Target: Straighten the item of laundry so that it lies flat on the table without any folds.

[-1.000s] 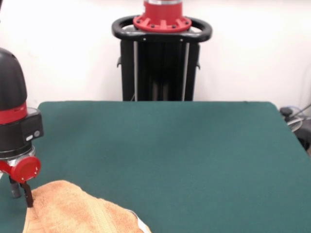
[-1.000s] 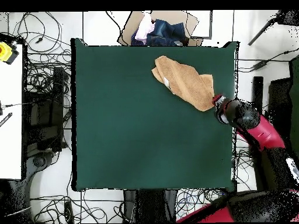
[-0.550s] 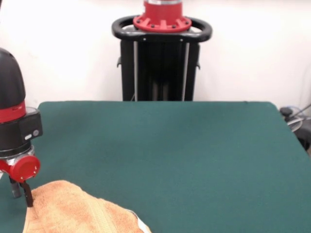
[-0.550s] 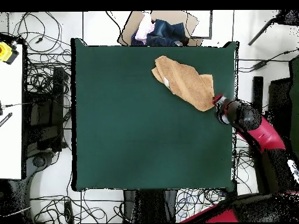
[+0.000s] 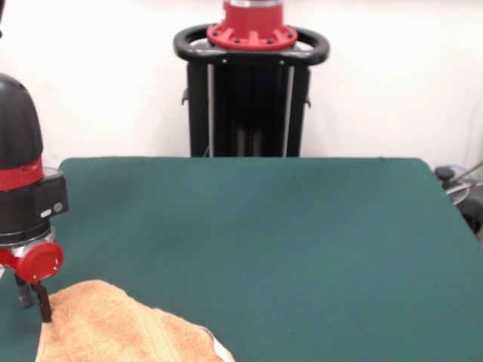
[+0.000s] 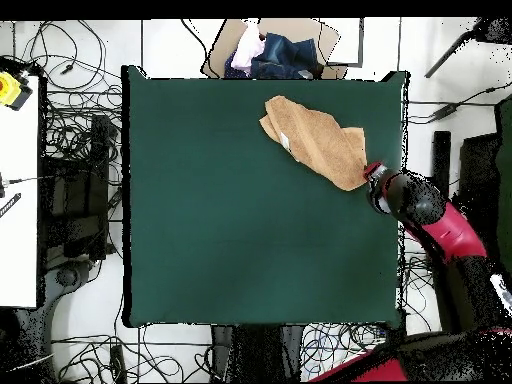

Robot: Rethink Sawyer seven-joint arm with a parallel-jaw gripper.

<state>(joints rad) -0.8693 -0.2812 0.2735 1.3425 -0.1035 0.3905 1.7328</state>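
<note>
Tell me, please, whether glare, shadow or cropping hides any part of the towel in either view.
Front view: even light, no glare, but the towel is cut off by the bottom edge. Overhead view: the whole towel shows on the table, evenly lit, no strong shadow.

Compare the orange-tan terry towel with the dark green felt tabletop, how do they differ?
The orange-tan terry towel is small and bunched with folds; the dark green felt tabletop is far larger and smooth. The towel is an irregular, slanted shape; the tabletop is a squared rectangle. The towel sits near one corner, its end by the gripper; the tabletop spans most of the overhead view. Both look soft and matte.
</note>
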